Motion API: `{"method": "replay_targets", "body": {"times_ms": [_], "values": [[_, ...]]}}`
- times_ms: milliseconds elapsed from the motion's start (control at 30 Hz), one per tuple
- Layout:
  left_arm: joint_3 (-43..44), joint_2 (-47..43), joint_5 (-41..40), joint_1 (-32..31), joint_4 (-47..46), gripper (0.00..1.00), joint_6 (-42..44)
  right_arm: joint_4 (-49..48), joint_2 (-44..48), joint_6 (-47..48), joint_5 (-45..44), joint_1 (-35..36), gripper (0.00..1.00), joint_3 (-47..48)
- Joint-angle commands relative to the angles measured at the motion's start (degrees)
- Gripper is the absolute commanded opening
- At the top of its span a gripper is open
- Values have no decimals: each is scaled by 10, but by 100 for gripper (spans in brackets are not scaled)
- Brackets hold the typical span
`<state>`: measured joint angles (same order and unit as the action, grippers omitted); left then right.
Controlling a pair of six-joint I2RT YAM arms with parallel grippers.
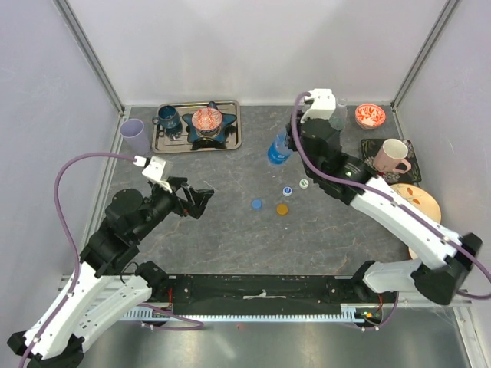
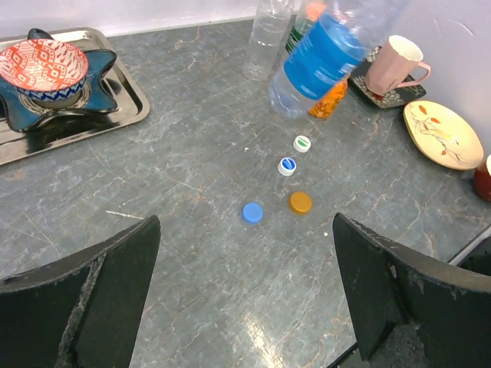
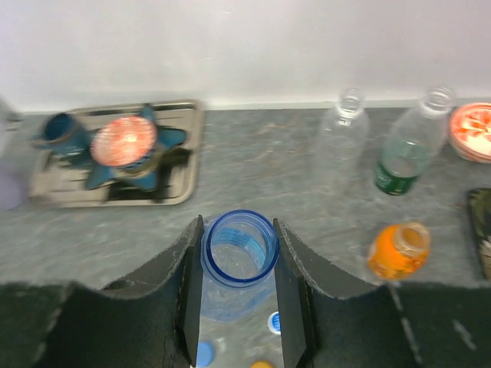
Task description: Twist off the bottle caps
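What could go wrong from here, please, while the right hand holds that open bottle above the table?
1. The right hand holds the blue-labelled bottle tilted in the air; it might slip.
2. Setting it down could topple the clear bottle, green-labelled bottle or orange bottle, all uncapped and close together.
3. The blue cap, orange cap, white-and-blue cap and white-and-green cap lie loose nearby and could be scattered.

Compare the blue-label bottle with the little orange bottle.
The blue-label bottle is tilted, clamped at its neck by the right end effector; the orange bottle stands upright, untouched. The blue-label bottle is clear and taller; the orange bottle is squat and orange all over. Both mouths are open.
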<state>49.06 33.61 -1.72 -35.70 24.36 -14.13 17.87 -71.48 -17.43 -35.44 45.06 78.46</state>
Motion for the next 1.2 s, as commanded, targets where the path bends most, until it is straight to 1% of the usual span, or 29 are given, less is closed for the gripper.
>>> {"method": "replay_targets", "body": {"times_ms": [0, 133, 167, 367, 467, 733, 833, 867, 933, 967, 1033, 1067, 1167], "values": [[-40, -34, 0, 1, 2, 99, -18, -80, -64, 51, -125, -32, 0, -34], [-55, -49, 27, 1, 3, 99, -20, -155, -116, 48, -135, -52, 0, -54], [-58, -52, 29, 1, 4, 99, -21, -160, -138, 47, -137, -59, 0, -52], [-64, -67, 38, 1, 14, 99, -15, -173, -213, 47, -140, -74, 0, -23], [-68, -70, 37, 1, 16, 99, -11, -173, -234, 44, -137, -81, 0, -19], [-75, -62, 36, 1, 9, 99, -8, -169, -252, 31, -126, -87, 0, -29], [-76, -53, 41, 1, 3, 99, -8, -157, -250, 29, -116, -86, 13, -30], [-76, -51, 41, 1, 3, 99, -9, -153, -250, 28, -115, -87, 21, -30], [-74, -46, 44, 1, 2, 99, -8, -148, -246, 28, -110, -87, 26, -30], [-74, -44, 44, 1, 1, 99, -10, -146, -245, 27, -108, -87, 31, -32], [-74, -43, 46, 1, -3, 99, -10, -143, -241, 27, -105, -88, 37, -31], [-74, -41, 46, 1, -4, 99, -11, -140, -241, 27, -105, -88, 42, -30], [-74, -37, 49, 1, -8, 100, -13, -134, -241, 25, -104, -88, 50, -26]]}}
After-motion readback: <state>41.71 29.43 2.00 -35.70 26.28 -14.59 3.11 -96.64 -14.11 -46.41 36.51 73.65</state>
